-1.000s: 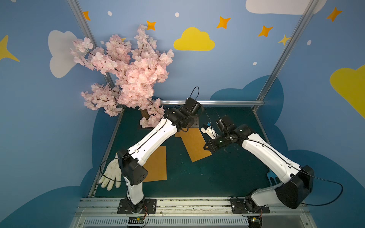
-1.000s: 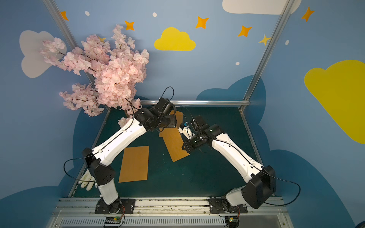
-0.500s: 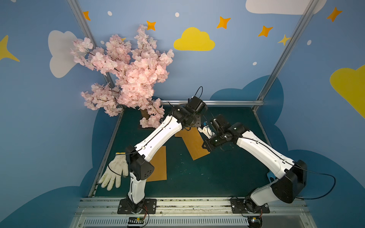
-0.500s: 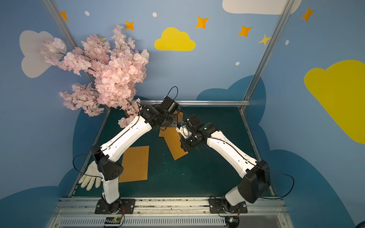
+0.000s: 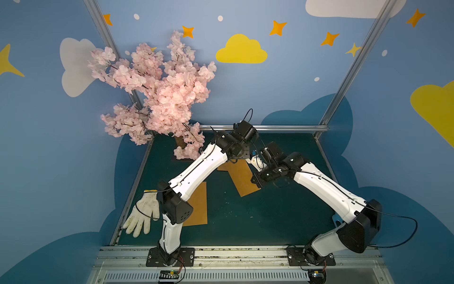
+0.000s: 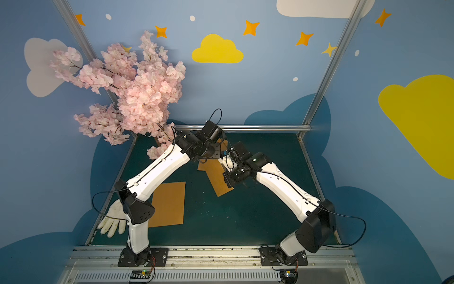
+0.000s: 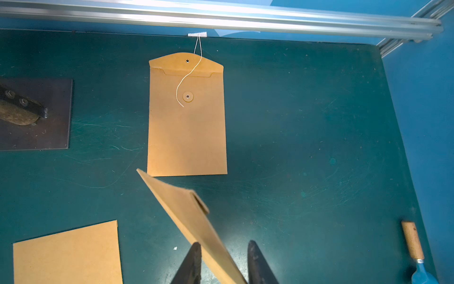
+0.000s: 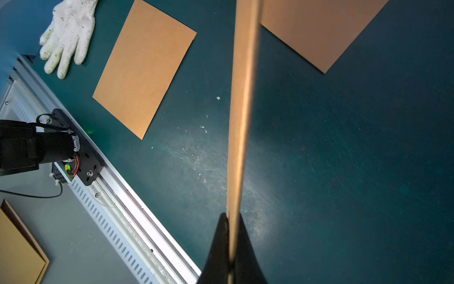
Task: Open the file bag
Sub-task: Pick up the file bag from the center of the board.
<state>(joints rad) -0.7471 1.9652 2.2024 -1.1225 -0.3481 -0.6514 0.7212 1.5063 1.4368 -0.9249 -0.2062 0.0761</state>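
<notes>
In both top views the left arm and right arm lean in, wrists nearly meeting over the far half of the green surface. Between them a tan file bag hangs tilted, clear of the surface. From up here I cannot make out the tips of either tool. A plain envelope lies flat nearer the front, with a white work glove just beside it.

From the left wrist, the left tool stands astride the file bag. Its jaws are a narrow way apart with the bag running between them, and no pinch shows. A lip stands out on the bag's face. Beyond it a string-tie envelope lies flat, its cord loose.

From the right wrist, the right tool is clamped tight on the bag's rim. It holds the bag aloft, and the bag shows edge-on.

I judge the step in hand to be the second grip, with one side held and the other not yet taken. The next move calls for the left tool to nip only the lip or one wall, not both layers, and then draw away from the right tool so the mouth parts.
</notes>
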